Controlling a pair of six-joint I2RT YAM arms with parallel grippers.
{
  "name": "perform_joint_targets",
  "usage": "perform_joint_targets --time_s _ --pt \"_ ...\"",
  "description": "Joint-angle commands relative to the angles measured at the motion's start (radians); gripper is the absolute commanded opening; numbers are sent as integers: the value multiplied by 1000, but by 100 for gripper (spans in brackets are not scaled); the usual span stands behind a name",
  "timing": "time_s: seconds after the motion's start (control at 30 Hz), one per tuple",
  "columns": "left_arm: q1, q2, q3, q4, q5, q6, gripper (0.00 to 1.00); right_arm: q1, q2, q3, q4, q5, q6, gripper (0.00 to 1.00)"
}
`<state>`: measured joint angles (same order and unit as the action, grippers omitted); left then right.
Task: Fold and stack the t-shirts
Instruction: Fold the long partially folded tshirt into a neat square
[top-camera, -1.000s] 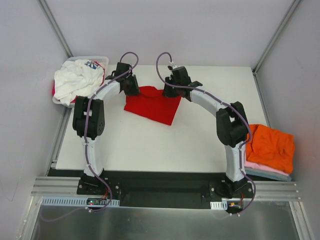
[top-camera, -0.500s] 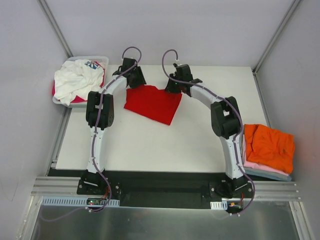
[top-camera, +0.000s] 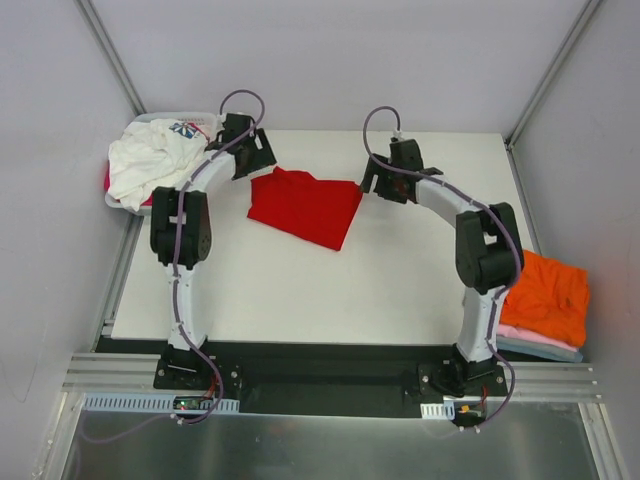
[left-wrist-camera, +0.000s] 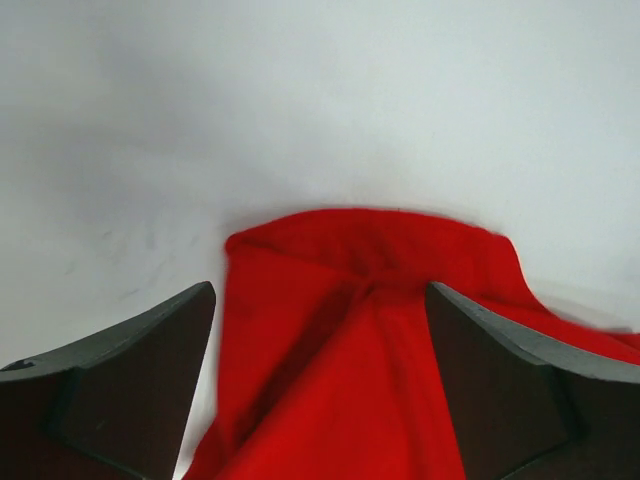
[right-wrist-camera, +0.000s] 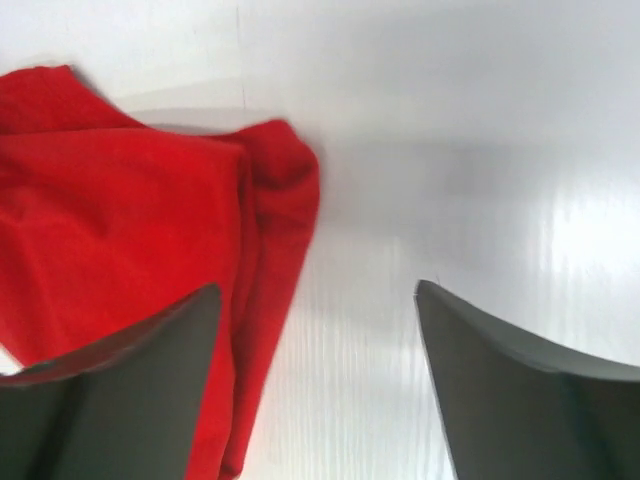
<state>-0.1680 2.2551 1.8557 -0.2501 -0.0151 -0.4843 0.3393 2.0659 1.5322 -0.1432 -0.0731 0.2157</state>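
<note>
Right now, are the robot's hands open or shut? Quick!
Left gripper: jaws open, holding nothing, over the red shirt.
Right gripper: jaws open, holding nothing.

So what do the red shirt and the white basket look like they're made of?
Red shirt: soft matte knit cloth, probably cotton; it wrinkles and folds limply. Basket: apparently white moulded plastic, going by its thin rigid rim; mostly hidden.

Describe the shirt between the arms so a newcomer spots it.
On the white table, near its far edge, is the red t-shirt. It alone lies on the tabletop; the white t-shirt sits in the basket, the orange t-shirt tops the right-hand stack.
</note>
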Motion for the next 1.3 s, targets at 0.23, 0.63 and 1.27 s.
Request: perform_joint_targets --time_s 0.23,0.63,1.27 --pt "15 -474 -407 5 41 4 91 49 -233 -224 -16 -182 44 100" --pt "15 -745 -682 6 83 -16 92 116 -44 -193 109 -235 188 88" --pt "15 -835 -822 2 119 -13 93 -152 -274 -394 -99 -159 -7 54"
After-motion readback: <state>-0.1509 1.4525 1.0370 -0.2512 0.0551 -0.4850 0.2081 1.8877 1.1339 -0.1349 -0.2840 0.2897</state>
